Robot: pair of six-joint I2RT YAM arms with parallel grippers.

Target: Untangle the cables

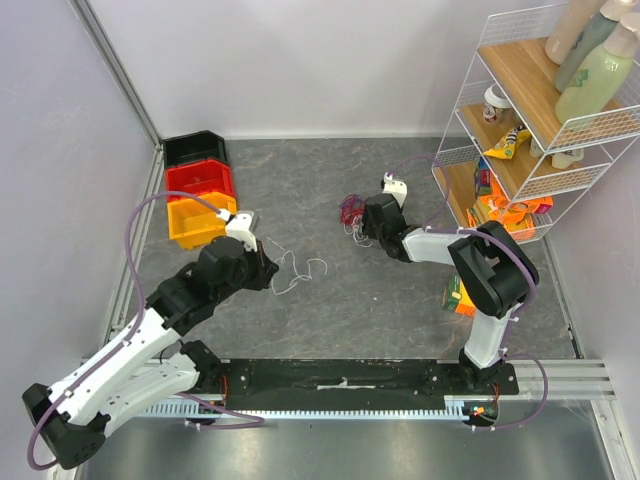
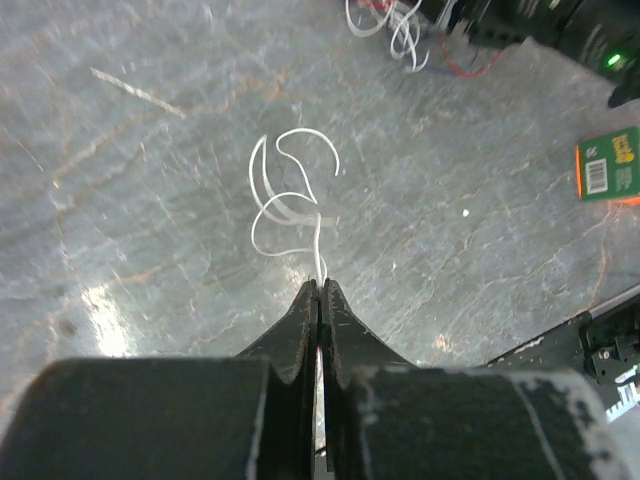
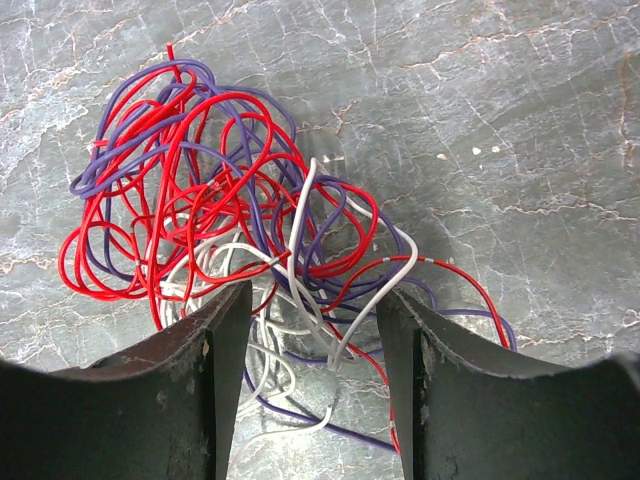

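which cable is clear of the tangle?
The lone white cable, looped by itself, one end pinched in the left gripper. Red, purple and other white strands sit knotted in the tangle at the open right gripper.

Glossy plastic-sheathed cables (image 3: 215, 190), smooth stone-look table (image 3: 520, 120)

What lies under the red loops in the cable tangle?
Beneath the red loops thread purple strands and white wire, with grey table showing through gaps. Parts nearest the camera are covered by the right gripper.
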